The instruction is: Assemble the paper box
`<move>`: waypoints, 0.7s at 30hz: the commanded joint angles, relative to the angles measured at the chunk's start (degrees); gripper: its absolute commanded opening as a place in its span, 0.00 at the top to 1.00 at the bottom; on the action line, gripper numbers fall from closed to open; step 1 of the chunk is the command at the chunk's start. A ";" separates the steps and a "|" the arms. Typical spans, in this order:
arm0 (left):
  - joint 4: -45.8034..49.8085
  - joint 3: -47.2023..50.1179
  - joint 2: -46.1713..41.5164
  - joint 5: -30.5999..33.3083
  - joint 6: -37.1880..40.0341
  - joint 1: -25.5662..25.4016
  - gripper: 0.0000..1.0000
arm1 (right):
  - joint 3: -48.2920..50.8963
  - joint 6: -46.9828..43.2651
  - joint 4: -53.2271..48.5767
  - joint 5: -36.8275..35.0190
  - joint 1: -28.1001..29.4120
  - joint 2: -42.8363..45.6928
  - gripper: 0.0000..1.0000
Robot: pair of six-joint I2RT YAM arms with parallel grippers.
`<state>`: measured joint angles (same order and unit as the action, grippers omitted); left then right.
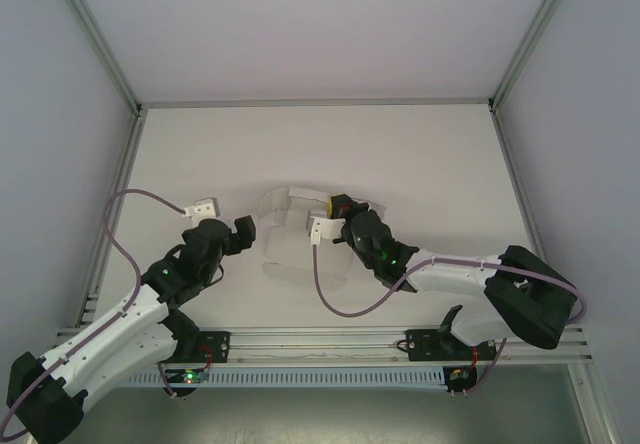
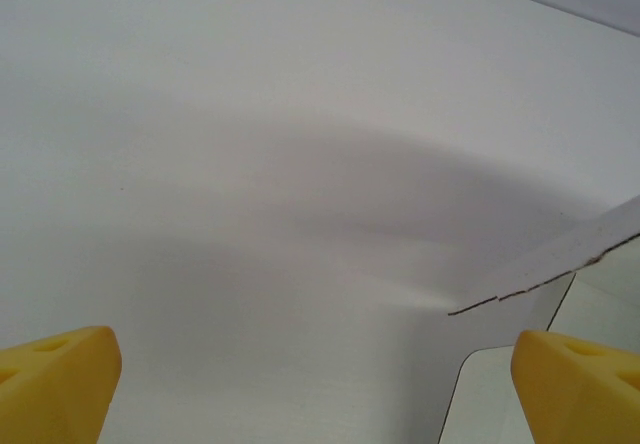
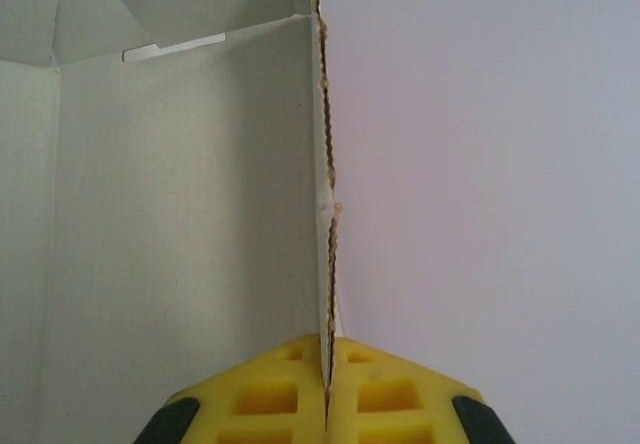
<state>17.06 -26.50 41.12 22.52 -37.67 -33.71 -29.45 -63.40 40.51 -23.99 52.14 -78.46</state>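
Observation:
The paper box is a half-folded sheet of white card in the middle of the table, with a flap standing up at its far side. My right gripper is shut on one upright wall of it. In the right wrist view the yellow pads pinch that wall's ragged edge, with the inside panel to the left of it. My left gripper hangs open just left of the box, touching nothing. In the left wrist view its yellow fingertips stand wide apart over bare table, and a corner of the box enters at the right.
The white table is framed by grey walls and aluminium rails. A purple cable loops from the right arm across the table just in front of the box. Both arm bases sit at the near edge.

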 commanded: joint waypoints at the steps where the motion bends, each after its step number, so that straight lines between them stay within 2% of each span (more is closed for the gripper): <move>1: 1.36 0.04 -1.06 0.31 -1.73 0.90 0.00 | 1.60 0.23 0.69 -1.69 1.49 -0.77 1.00; 3: 2.14 0.27 -1.35 0.85 -2.15 1.10 0.00 | 2.18 -1.10 4.28 -4.51 2.50 -3.09 1.00; 5: 2.50 0.52 -1.92 -1.69 -1.82 1.11 0.00 | 2.31 -2.57 7.17 -7.23 3.16 -5.65 1.00; 8: -0.27 2.76 -2.84 -9.70 -1.63 1.11 0.00 | 1.69 -3.21 8.52 -9.71 3.33 -8.70 1.00; 10: -5.83 5.97 -2.81 -17.86 -1.97 1.11 0.02 | 1.64 -3.10 9.72 -10.58 3.46 -9.70 1.00; 12: -12.66 9.00 -1.62 -26.40 -2.68 1.11 0.07 | 1.57 -2.97 9.94 -10.99 3.42 -10.06 1.00; 14: -16.78 10.79 0.01 -30.14 -4.59 0.98 0.13 | 1.42 -2.31 9.62 -10.99 3.56 -10.07 1.00; 16: -18.36 12.01 1.36 -31.29 -5.21 1.01 0.18 | 1.46 -2.27 9.39 -11.07 3.73 -10.16 1.00; 20: -23.04 14.17 5.21 -32.59 -7.06 0.71 0.43 | 1.15 -2.08 9.04 -11.23 4.18 -10.51 1.00; 21: -24.29 14.28 6.40 -33.33 -7.06 0.56 0.44 | 1.00 -1.96 9.01 -11.26 4.20 -10.66 1.00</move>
<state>0.69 -12.75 45.60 -6.61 -43.11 -33.26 -27.97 -65.82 47.79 -33.71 55.64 -88.49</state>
